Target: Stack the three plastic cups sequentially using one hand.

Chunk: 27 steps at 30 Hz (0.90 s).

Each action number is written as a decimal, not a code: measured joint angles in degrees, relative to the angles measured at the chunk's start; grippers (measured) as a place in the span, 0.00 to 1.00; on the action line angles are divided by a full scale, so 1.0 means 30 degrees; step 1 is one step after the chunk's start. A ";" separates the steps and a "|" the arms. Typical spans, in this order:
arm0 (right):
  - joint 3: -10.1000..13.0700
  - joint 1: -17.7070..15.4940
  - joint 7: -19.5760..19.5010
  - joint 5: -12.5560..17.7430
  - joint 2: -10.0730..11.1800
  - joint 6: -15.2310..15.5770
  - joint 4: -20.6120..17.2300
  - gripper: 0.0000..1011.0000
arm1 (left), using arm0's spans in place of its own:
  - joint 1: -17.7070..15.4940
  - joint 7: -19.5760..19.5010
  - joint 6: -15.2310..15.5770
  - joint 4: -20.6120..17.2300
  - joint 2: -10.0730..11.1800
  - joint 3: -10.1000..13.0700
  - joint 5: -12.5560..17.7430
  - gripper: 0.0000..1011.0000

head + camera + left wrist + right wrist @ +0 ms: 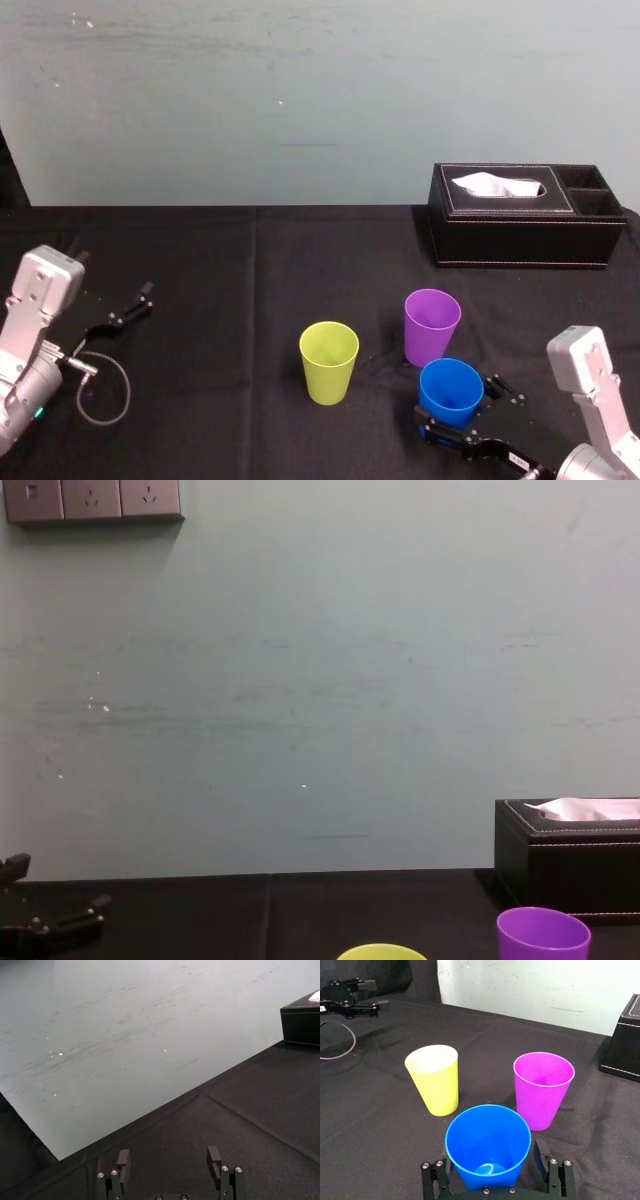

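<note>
**Right tool.** The right tool [462,407] is at the near right of the worktop [220,270], which is covered with a black cloth. It is open around the blue cup [487,1137]. In the right wrist view, one finger [541,1152] stands on each side of the cup's wall, below the rim. The cup is upright with its mouth up, and its inside is empty. The pictures do not show whether its base touches the cloth.

**Other cups.** The purple cup [431,327] stands upright on the worktop just behind the blue cup, very close to it. Contact between the two cannot be confirmed. The yellow-green cup [328,362] stands upright to the left of both, apart from them, and slightly nearer to the robot than the purple cup. No cup is inside another.

**Left tool.** The left tool [167,1152] is at the far left of the worktop, well apart from the cups. Its fingers are spread and hold nothing. A loop of grey cable [105,390] lies beside its arm.

**Surroundings.** A black tissue box [520,235] stands at the back right of the worktop, behind the purple cup and well apart from it. A white tissue sticks up from its top slot. A pale green wall [320,680] rises behind the worktop.
</note>
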 joint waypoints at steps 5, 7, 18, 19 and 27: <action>0.0002 -0.0012 0.0005 0.0003 0.0015 0.0000 -0.0001 0.99 | 0.0000 0.0001 0.0000 0.0000 0.0000 0.0000 0.0000 0.99; 0.0004 -0.0023 0.0006 0.0007 0.0021 0.0004 -0.0011 0.99 | 0.0000 0.0001 0.0000 0.0000 0.0000 0.0000 0.0000 0.99; 0.0017 -0.0053 0.0006 0.0041 0.0039 0.0023 -0.0048 0.84 | 0.0001 0.0001 0.0000 0.0000 0.0000 0.0000 0.0000 0.99; 0.0021 -0.0056 0.0006 0.0047 0.0042 0.0026 -0.0049 0.81 | 0.0000 0.0001 0.0001 0.0000 0.0000 -0.0001 0.0001 0.99; 0.0034 -0.0068 0.0005 0.0066 0.0053 0.0036 -0.0066 0.72 | -0.0001 0.0001 0.0000 0.0000 0.0000 0.0000 0.0000 0.99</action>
